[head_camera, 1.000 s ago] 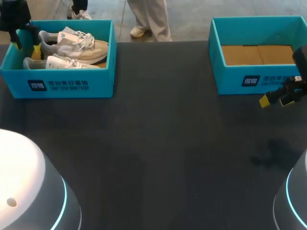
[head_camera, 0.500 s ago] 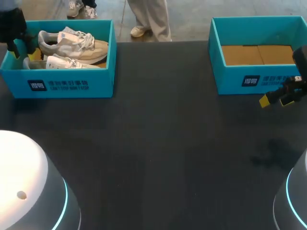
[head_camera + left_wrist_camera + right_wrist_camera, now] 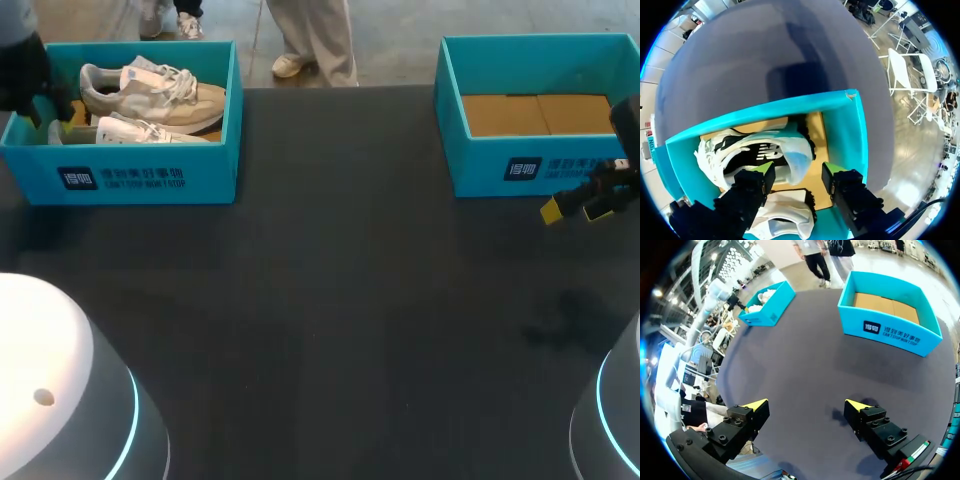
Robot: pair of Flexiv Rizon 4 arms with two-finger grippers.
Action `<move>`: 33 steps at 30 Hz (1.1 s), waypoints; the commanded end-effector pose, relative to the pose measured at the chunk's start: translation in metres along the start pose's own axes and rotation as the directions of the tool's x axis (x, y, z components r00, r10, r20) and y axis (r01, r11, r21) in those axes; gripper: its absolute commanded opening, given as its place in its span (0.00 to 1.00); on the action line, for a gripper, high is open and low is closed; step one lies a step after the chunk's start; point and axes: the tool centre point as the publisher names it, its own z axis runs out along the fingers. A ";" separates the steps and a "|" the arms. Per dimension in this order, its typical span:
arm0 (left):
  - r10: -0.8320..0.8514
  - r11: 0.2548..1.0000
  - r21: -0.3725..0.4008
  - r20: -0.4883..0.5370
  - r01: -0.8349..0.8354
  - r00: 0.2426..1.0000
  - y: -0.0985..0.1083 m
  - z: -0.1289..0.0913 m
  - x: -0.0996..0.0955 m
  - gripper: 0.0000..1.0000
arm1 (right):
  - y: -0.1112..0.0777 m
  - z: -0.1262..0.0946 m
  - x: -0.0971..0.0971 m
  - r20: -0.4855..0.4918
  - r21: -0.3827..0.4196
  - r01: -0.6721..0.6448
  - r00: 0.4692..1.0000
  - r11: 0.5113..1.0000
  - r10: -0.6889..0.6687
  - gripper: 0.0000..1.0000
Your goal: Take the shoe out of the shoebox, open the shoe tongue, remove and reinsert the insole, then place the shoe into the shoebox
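- Head: high, behind robot, looking down on table [image 3: 330, 300]; shoebox with shoes [image 3: 140, 175] and empty shoebox [image 3: 530, 165] both framed.
- Left wrist: very close, aimed down into shoebox with shoes.
- Right wrist: farther back, above table, facing both boxes, shared with head.

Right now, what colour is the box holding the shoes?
Turquoise shoebox, clearest in the head view.

Dark matte counter [image 3: 330, 300], plain surface, with a faint shadow smudge toward its right side. Second teal box [image 3: 490, 172] sits at the far right of the counter, top open. Brown cardboard floor in two panels shows inside. Dark print on its front wall. Box stands upright, square to the counter's far edge.
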 end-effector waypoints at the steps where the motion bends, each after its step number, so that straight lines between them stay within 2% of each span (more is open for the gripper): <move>1: -0.003 1.000 0.006 0.005 0.003 1.000 0.002 0.008 0.002 0.59 | 0.000 0.001 0.000 0.001 0.001 -0.001 1.000 1.000 0.001 1.00; 7: -0.010 1.000 0.027 0.015 0.009 1.000 0.004 0.017 0.006 0.59 | 0.000 0.001 0.000 0.001 0.001 -0.001 1.000 1.000 0.001 1.00; 12: -0.008 0.999 0.046 0.032 0.007 0.999 0.007 0.023 0.007 0.54 | 0.000 0.001 0.000 0.001 0.001 -0.001 1.000 1.000 0.001 1.00; 33: -0.010 0.998 0.063 0.042 0.008 0.999 0.002 0.047 0.005 0.55 | 0.000 0.001 0.000 0.001 0.001 -0.001 1.000 1.000 0.001 1.00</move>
